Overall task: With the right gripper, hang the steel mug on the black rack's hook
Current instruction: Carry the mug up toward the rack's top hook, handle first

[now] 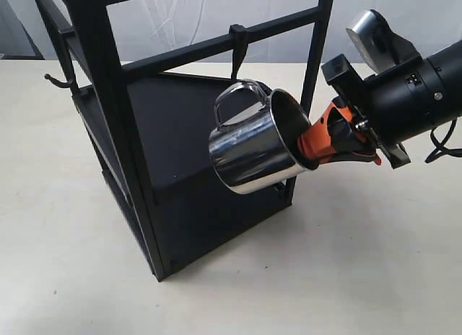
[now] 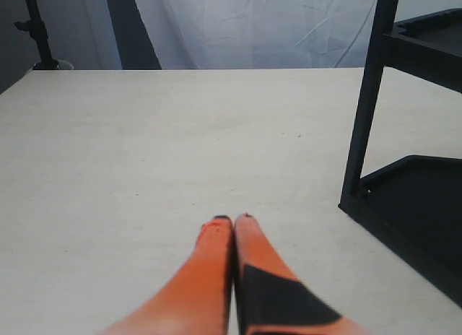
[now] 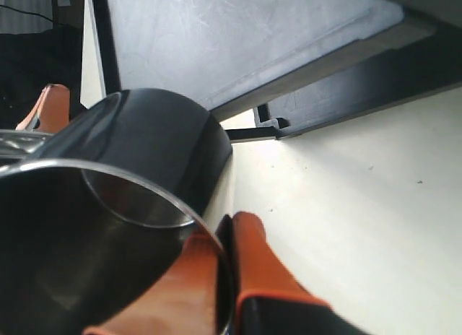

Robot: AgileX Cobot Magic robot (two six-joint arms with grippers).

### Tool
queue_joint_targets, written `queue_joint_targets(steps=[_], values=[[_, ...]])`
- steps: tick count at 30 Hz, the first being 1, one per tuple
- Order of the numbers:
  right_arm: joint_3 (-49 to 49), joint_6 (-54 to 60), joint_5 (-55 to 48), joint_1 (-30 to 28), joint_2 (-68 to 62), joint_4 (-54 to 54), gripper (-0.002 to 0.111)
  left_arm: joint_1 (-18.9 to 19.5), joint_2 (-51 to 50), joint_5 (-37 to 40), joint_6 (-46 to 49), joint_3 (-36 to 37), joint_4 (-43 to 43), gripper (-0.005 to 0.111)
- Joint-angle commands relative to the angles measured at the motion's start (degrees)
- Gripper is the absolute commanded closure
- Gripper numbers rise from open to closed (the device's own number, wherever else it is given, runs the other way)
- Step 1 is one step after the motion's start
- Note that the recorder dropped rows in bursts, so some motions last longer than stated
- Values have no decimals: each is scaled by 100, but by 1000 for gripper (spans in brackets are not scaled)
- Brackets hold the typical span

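Observation:
The steel mug [image 1: 253, 144] hangs in the air, tipped on its side, mouth toward the right. My right gripper [image 1: 312, 149] is shut on the mug's rim, one orange finger inside and one outside [image 3: 249, 255]. The mug's looped handle [image 1: 232, 98] points up, just below the short black peg hook [image 1: 237, 42] clipped on the crossbar of the black rack [image 1: 108, 125]. Handle and hook look apart. The mug [image 3: 108, 227] fills much of the right wrist view. My left gripper [image 2: 232, 221] is shut and empty above the table, left of a rack post [image 2: 364, 111].
A thin curved black hook [image 1: 61, 81] sticks out from the rack's far left side. The rack's lower shelf [image 1: 177, 125] lies behind the mug. Pale table [image 1: 361, 263] spreads in front and to the right.

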State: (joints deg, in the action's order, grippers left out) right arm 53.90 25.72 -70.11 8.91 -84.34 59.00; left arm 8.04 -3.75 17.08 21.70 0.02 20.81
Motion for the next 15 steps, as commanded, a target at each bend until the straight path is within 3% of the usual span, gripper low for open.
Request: queue_joint_targets(steps=[1,15], values=[[11,2,14,-25,7,-219,109,-22,41,-93,8,-2,24,105],[11,-129,14,-25,7,-734,109,-22,41,-115,8,-2,24,105]])
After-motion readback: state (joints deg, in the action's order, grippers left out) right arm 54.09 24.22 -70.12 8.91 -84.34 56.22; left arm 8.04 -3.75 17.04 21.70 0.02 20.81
